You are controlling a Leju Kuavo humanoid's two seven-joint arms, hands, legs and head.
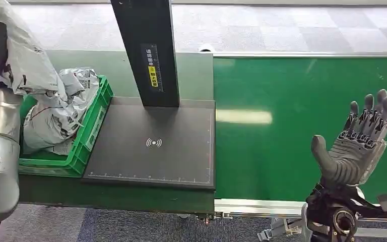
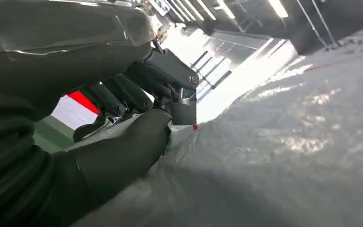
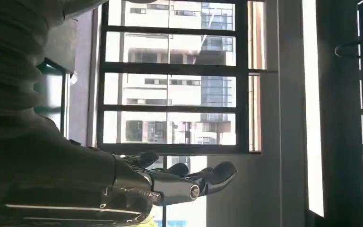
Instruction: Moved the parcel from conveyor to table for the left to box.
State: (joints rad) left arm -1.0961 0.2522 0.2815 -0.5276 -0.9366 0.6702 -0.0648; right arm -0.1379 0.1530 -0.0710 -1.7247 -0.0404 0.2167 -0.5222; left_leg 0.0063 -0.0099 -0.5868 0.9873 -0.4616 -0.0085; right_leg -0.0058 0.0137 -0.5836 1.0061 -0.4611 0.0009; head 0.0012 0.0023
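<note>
Left hand (image 2: pixel 137 118) grips a parcel (image 1: pixel 27 60) at ten o'clock above the crate (image 1: pixel 88 138), boxing nearly done; right hand (image 1: pixel 358 143) spread, empty.

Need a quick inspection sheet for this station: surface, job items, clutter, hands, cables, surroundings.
Surface: dark scan pad bare; green conveyor belt bare.
Job's things: grey parcel held up at the left, above the green crate; more grey parcels lie in the crate.
Clutter: nothing seen.
Hands: left hand grips the parcel; right hand holds nothing, fingers apart, raised over the belt.
Cables: nothing seen.
Surroundings: black scanner post, grey tiled floor.
</note>
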